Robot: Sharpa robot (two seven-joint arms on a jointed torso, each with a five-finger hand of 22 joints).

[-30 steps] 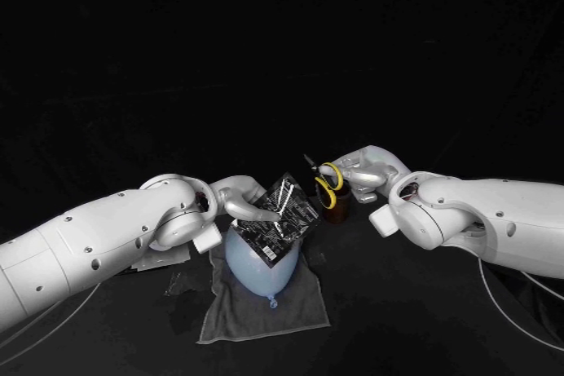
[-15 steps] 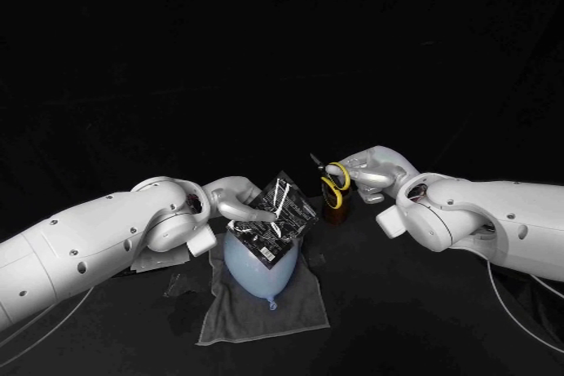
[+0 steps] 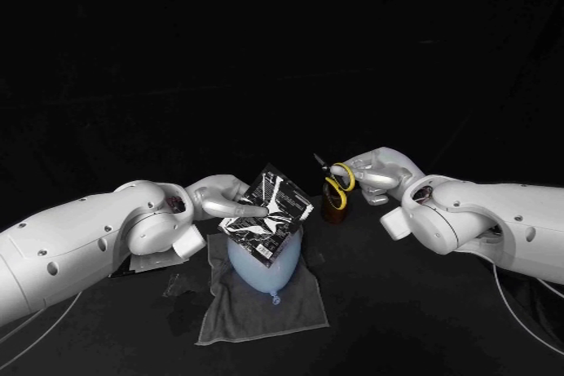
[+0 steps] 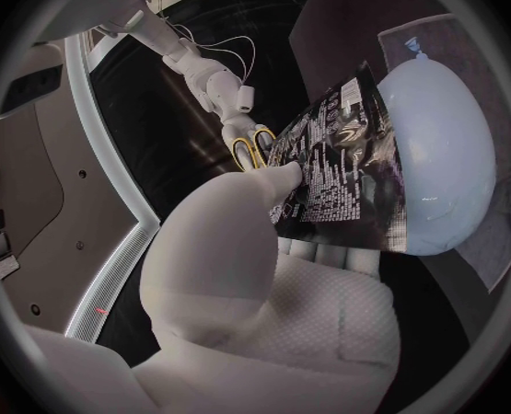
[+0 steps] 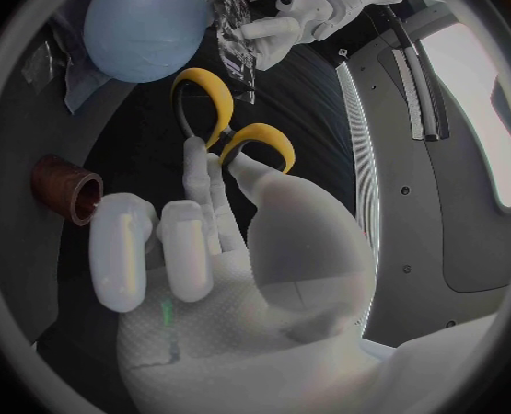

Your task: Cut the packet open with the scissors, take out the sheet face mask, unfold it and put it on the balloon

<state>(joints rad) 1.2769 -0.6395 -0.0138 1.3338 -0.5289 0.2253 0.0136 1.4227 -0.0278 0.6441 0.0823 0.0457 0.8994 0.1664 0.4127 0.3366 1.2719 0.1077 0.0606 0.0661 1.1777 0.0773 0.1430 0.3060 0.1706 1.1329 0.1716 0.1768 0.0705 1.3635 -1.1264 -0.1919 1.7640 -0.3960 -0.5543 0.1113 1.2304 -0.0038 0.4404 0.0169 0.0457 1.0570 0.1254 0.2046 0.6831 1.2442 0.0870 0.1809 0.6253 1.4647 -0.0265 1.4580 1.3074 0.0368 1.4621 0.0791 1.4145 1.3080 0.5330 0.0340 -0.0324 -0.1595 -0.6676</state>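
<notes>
**Desk:** What lies on the black counter (image 3: 406, 315)?

**Photographer:** A smooth, pale blue balloon (image 3: 268, 266), teardrop-shaped with its knot towards the robot, rests on a rumpled grey cloth (image 3: 253, 315). A small brown cup (image 3: 334, 214) stands just past the cloth's far right corner.

**Desk:** And the packet?

**Photographer:** The flat, glossy black packet (image 3: 270, 213), printed in white, hangs tilted over the balloon's far end. The left robot hand (image 3: 221, 201) pinches its left edge between thumb and fingers. Whether the packet's lower corner touches the balloon cannot be told.

**Desk:** The other side?

**Photographer:** The right robot hand (image 3: 378, 174) holds the scissors (image 3: 334, 185) by the yellow loop handles, with the dark blades pointing up, just right of the packet and above the cup. Both white arms reach inward, the hands level with each other.
</notes>
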